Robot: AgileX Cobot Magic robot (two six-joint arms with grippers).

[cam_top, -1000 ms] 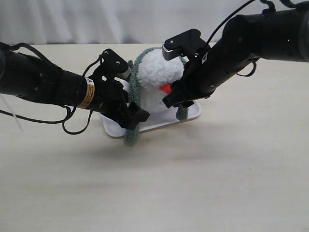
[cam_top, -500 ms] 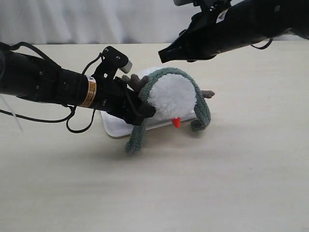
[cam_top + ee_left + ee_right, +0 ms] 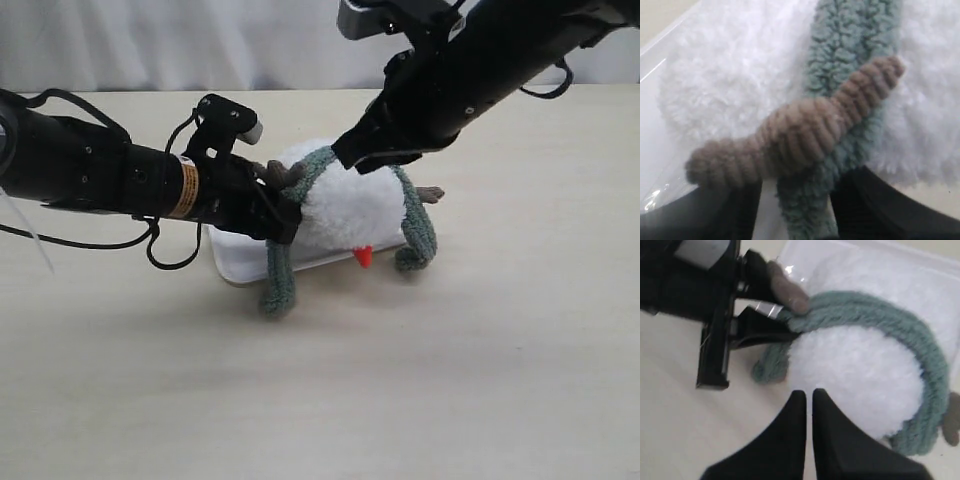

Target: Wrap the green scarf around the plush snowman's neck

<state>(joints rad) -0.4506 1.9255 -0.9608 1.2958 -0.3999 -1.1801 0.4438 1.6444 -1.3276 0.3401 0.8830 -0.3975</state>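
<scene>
Toppled plush snowman [image 3: 345,205], green scarf [image 3: 415,225] draped over it, loose ends at four and seven o'clock, not yet crossed. Right gripper [image 3: 345,158] clenched empty; left gripper [image 3: 285,218] straddles the scarf, grip unclear.

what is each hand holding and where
right hand is shut on nothing; left hand straddles the green scarf by the twig arm, grip not certain

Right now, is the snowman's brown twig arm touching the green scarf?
Touching. The left wrist view shows the brown twig arm lying directly across the green scarf, no gap between them.
</scene>
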